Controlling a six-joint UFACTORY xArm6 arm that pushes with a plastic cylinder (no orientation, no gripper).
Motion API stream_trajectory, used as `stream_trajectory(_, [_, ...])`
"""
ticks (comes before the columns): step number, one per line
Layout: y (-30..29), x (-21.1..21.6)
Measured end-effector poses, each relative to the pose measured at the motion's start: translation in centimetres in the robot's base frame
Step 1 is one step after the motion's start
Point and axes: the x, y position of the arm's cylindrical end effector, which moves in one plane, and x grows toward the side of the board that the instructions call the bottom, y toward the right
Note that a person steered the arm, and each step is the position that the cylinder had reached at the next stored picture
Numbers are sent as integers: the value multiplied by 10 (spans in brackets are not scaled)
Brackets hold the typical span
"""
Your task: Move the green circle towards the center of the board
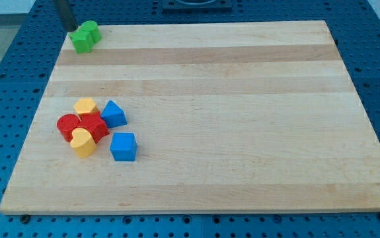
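Observation:
Two green blocks sit touching at the top left corner of the wooden board [242,99]. One green block [91,30] is nearer the view's top and the other green block [80,41] lies just below and left of it. The upper one is the circle. My tip [70,30] comes down at the board's top left edge. It stands just left of the green pair, close to or touching it.
A cluster lies at the left middle: a yellow block [85,106], a blue block [114,114], two red blocks [67,125] [94,127], a yellow heart [82,142] and a blue cube [123,147]. Blue perforated table surrounds the board.

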Motion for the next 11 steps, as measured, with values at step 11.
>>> stream_trajectory(11, [252, 131])
